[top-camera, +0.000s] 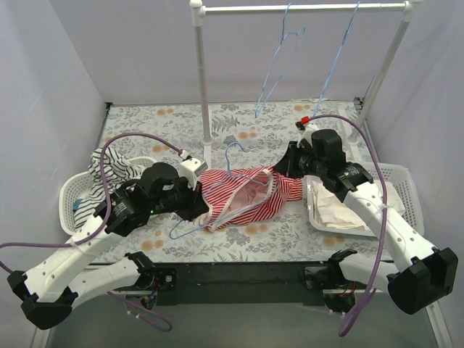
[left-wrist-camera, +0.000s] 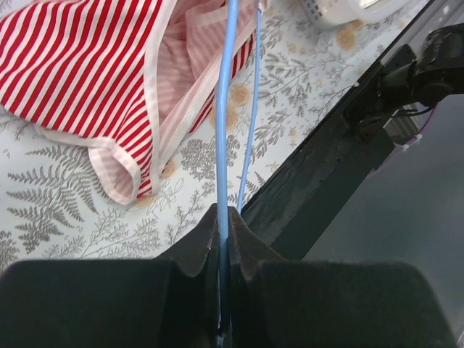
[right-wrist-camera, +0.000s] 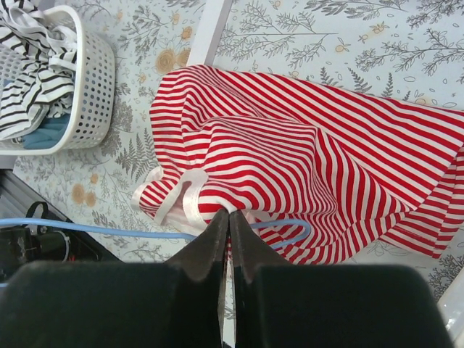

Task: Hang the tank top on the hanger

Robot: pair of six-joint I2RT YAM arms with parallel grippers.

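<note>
Top external view: on the floral worktop (top-camera: 145,123) I saw the tank top (top-camera: 250,196) at centre, the hanger (left-wrist-camera: 222,145) partly inside it. My left hand (left-wrist-camera: 223,217) clamped the hanger's wire; my right hand (right-wrist-camera: 229,217) pinched the tank top's edge.

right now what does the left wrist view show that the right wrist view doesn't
Only left wrist: the left gripper shut on the hanger wire. Only right wrist: the right gripper shut on the tank top, a white basket holding a black-and-white striped garment, and a white pole. Both: the tank top, the hanger and the floral table cover.
</note>
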